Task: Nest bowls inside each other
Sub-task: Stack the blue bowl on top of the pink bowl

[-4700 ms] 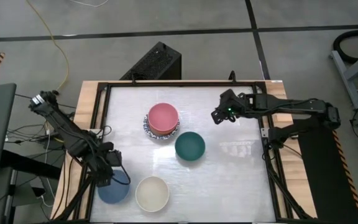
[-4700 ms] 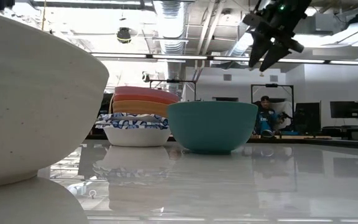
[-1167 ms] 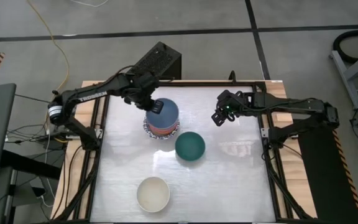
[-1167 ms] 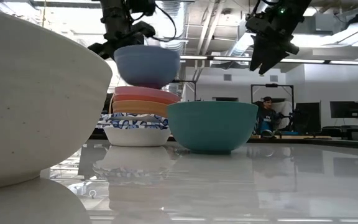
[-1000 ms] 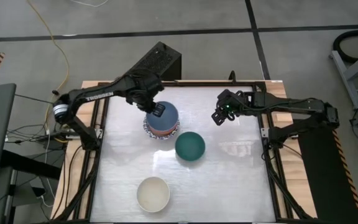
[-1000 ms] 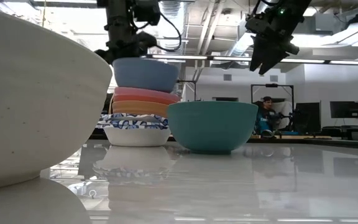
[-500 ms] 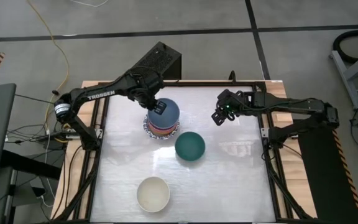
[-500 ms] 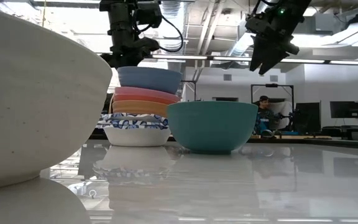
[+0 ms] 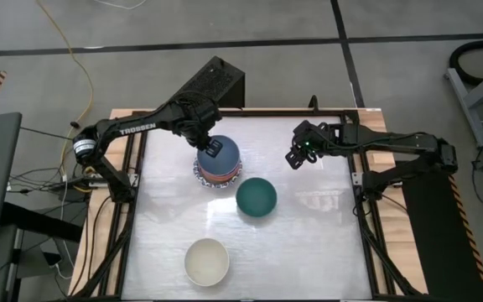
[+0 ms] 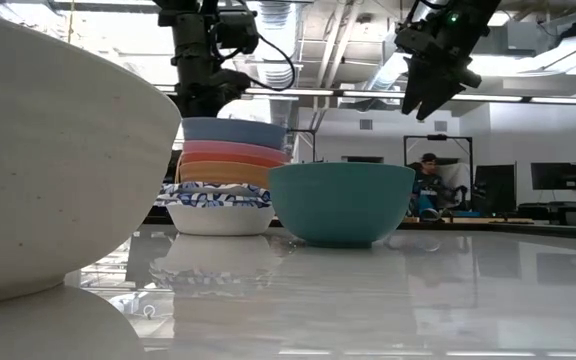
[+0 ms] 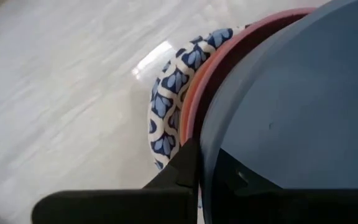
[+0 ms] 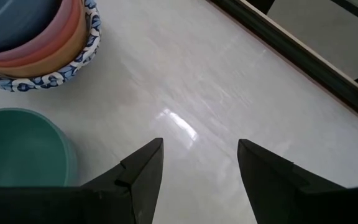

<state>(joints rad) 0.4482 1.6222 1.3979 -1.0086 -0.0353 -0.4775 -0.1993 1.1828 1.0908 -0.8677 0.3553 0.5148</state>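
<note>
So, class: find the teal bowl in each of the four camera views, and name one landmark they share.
High view: teal bowl mid-table, beside the bowl stack.
Low view: centre, right of the stack.
Left wrist view: not in it.
Right wrist view: lower left corner.
Shared landmark: the stack's blue-patterned bowl.

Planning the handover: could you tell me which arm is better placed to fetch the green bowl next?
Probably the right: its gripper hangs open near the green bowl, while the left gripper is shut on the blue bowl.
</note>
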